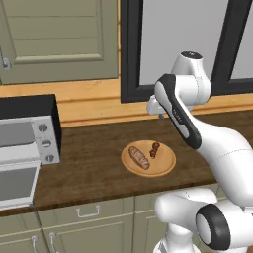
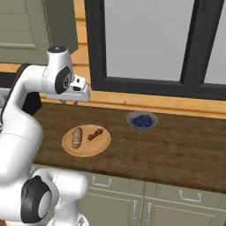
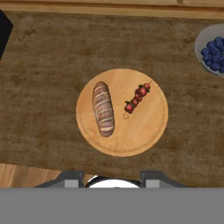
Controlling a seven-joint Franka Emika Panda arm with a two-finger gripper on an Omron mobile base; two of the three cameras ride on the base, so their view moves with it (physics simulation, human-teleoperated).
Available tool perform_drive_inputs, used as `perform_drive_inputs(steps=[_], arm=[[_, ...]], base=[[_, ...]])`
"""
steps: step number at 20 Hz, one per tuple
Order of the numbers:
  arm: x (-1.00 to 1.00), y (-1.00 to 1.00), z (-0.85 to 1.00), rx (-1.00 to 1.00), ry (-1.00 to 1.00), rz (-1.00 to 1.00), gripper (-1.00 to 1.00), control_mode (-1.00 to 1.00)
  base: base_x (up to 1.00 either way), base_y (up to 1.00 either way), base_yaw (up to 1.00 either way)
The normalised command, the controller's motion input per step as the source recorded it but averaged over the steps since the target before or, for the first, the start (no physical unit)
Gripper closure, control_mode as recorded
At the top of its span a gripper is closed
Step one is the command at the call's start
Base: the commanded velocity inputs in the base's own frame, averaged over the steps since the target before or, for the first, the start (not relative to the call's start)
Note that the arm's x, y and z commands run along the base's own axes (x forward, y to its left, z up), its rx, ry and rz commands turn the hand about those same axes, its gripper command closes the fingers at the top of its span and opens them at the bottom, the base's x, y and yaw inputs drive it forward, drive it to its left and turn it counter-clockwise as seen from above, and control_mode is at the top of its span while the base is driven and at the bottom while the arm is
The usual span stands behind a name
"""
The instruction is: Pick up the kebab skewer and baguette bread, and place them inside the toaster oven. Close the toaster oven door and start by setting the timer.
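Dark wooden counter [image 1: 94, 163], left base view: toaster oven [image 1: 24, 143] at left end, door [image 1: 17, 185] down; round board [image 1: 148, 158] mid-counter carries baguette bread [image 1: 139, 157] and kebab skewer [image 1: 154, 149] | right base view: gripper [image 2: 69, 102] hangs above board's far-left side, empty, jaw gap indiscernible | hand view: skewer [image 3: 136, 99] lies diagonally, straight ahead, beside baguette [image 3: 103, 109].

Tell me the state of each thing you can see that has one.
toaster oven door: dropped open
kebab skewer: lying on the wooden plate, untouched
baguette bread: lying on the plate beside the skewer, apart from it
bowl: holding blueberries
gripper: above the counter, holding nothing
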Motion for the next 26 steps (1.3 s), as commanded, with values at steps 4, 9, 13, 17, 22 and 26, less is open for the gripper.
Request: perform_drive_inputs(steps=[4,9,13,17,22,26], arm=[[0.00,0.00,0.00,0.00,0.00,0.00,-1.00,1.00],[0.00,0.00,0.00,0.00,0.00,0.00,-1.00,1.00],[0.00,0.00,0.00,0.00,0.00,0.00,-1.00,1.00],[0.00,0.00,0.00,0.00,0.00,0.00,-1.00,1.00],[0.00,0.00,0.00,0.00,0.00,0.00,-1.00,1.00],[0.00,0.00,0.00,0.00,0.00,0.00,-1.00,1.00]], base=[[0.00,0.00,0.00],[0.00,0.30,0.00],[0.00,0.85,-0.03],[0.00,0.82,-0.04],[0.06,0.56,-0.02],[0.26,0.16,0.00]])
